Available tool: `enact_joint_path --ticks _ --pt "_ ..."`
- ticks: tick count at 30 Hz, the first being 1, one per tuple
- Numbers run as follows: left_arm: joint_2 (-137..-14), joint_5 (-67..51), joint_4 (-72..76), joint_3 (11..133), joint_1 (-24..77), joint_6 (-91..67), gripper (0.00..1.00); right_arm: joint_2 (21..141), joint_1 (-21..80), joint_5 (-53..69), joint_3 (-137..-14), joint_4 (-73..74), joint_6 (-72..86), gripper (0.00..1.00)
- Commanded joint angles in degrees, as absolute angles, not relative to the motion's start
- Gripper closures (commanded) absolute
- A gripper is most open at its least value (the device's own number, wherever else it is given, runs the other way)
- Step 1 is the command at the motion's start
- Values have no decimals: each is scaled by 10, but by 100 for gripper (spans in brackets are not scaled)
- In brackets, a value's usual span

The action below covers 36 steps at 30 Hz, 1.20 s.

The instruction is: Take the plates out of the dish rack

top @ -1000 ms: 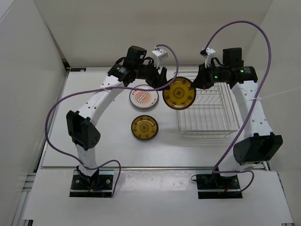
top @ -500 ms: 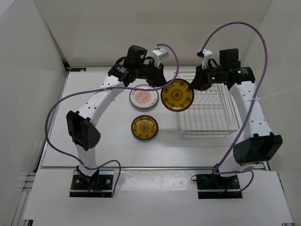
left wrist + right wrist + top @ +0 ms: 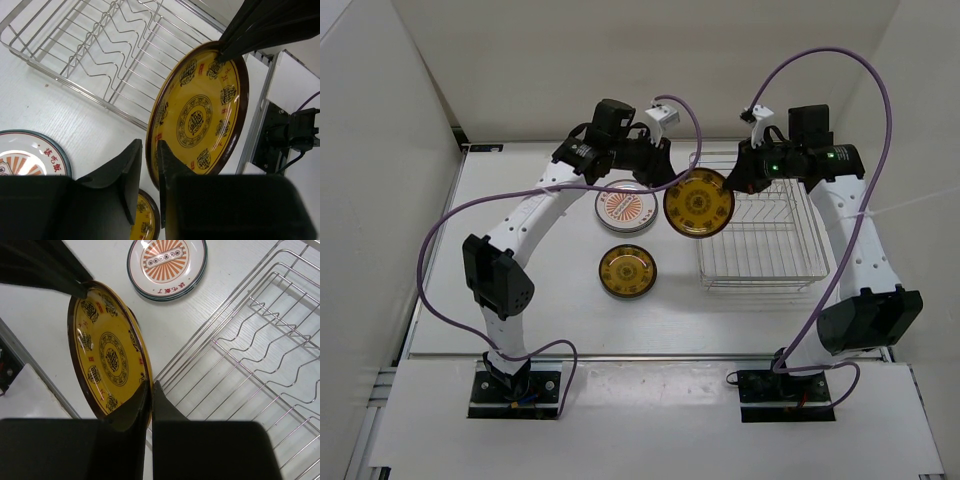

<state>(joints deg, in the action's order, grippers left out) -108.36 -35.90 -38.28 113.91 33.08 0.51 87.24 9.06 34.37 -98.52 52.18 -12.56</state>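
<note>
A golden-yellow plate with a brown rim [image 3: 699, 203] hangs on edge in the air, just left of the dish rack [image 3: 760, 240]. My right gripper [image 3: 732, 183] is shut on its right rim, the fingers pinching the edge [image 3: 151, 385]. My left gripper [image 3: 665, 180] is still slightly open around the opposite rim [image 3: 150, 150]. The plate's patterned face shows in the left wrist view [image 3: 200, 115] and the right wrist view [image 3: 107, 355]. No plate stands in the chrome wire rack [image 3: 100, 45] [image 3: 250, 355].
A stack topped by an orange-centred white plate [image 3: 626, 207] [image 3: 166, 262] [image 3: 30, 155] lies left of the held plate. A second yellow plate [image 3: 627, 271] [image 3: 142, 220] lies flat nearer the arms. Purple cables arch over both arms.
My left gripper has nearly closed from open around the left rim of the yellow plate. The right gripper keeps its hold, and the plate has barely shifted.
</note>
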Motion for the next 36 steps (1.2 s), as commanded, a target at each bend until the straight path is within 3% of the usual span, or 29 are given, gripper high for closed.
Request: enact_joint_path --ticks 1,7,14,19,20,22,24,25,26,29,36 --pt "-1082 -357 -379 1133 343 2 67 841 91 356 -989 494 -123 100" --pt "-1082 -357 -384 1133 348 2 62 841 91 351 -983 494 -123 100" --pt "-1082 -346 -384 1133 348 2 89 841 91 351 -983 494 -123 100" --pt "-1077 -335 -384 1133 348 2 89 841 91 351 -978 494 -123 99" --pt "-1071 -335 -384 1126 348 2 89 841 91 351 -973 494 -123 92" --pt "-1058 -323 -384 1106 348 12 89 841 91 332 -966 489 -123 60" --pt "-1041 -311 -384 1078 341 27 89 841 91 298 -960 483 -115 54" --pt "-1018 -305 -384 1059 324 34 89 841 91 241 -950 472 -110 45" --pt "-1006 -320 -384 1016 311 34 89 841 85 210 -950 457 -105 19" --pt "-989 -355 -420 949 254 70 89 848 69 153 -937 452 -99 17" --pt "-910 -430 -398 756 164 88 89 867 58 165 -932 452 -99 15"
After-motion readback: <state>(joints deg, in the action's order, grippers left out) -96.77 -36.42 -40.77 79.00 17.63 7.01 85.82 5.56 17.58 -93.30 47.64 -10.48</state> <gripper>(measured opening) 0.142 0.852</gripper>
